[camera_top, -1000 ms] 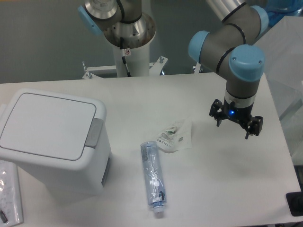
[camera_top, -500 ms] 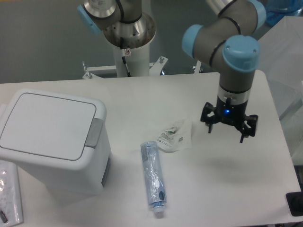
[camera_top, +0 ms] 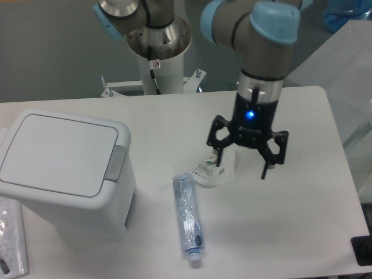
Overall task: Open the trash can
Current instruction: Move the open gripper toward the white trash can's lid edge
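The arm has swung in from the three o'clock side of the counter (camera_top: pixel 302 232) toward the middle since half a second ago, and the hand (camera_top: pixel 242 167) now hangs over the small clear packet (camera_top: pixel 214 167), where before it hung off to the packet's right. Nothing else has shifted: the trash can (camera_top: pixel 64 171), the packet and the blue tube in its wrapper (camera_top: pixel 188 220) lie where they were.

The forearm comes down from its pale blue elbow cap (camera_top: pixel 274 18) at twelve o'clock, wrist tilted, a blue light glowing on the wrist. The hand points down at a slant with its two black fingers spread wide apart, one fingertip (camera_top: pixel 217 161) just over the packet's upper edge (whether it touches I cannot tell), the other out over bare counter at the packet's three o'clock. It holds nothing.

The trash can sits at nine o'clock on the counter, well apart from the hand, its flat white lid closed and the grey latch (camera_top: pixel 115 163) on the side facing the tube.

The packet carries a white label with dark print, too small to read.
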Robot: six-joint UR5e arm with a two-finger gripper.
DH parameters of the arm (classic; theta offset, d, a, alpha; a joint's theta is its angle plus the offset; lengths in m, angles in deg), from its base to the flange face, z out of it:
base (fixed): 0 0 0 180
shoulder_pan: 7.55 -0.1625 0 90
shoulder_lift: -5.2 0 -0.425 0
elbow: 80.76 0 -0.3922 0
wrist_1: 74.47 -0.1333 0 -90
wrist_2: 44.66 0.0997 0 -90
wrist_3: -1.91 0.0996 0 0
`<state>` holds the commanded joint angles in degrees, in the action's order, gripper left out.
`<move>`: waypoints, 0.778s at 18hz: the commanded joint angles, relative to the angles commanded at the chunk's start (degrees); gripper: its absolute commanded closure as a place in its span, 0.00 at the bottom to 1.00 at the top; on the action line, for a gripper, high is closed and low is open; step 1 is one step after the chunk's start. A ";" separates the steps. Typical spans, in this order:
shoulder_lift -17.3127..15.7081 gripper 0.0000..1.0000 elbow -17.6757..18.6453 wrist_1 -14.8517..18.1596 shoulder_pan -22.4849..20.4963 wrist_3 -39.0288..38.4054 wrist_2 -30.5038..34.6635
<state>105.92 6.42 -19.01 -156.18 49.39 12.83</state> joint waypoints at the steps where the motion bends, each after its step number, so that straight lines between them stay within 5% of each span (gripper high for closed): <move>1: -0.09 0.00 -0.09 0.00 0.44 -1.67 -0.88; 6: -0.97 0.00 -0.09 -0.09 3.08 -13.10 -2.12; 14: -1.76 0.00 3.16 -1.23 8.61 -19.00 -1.24</move>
<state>104.16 9.58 -20.24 -147.57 30.39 11.59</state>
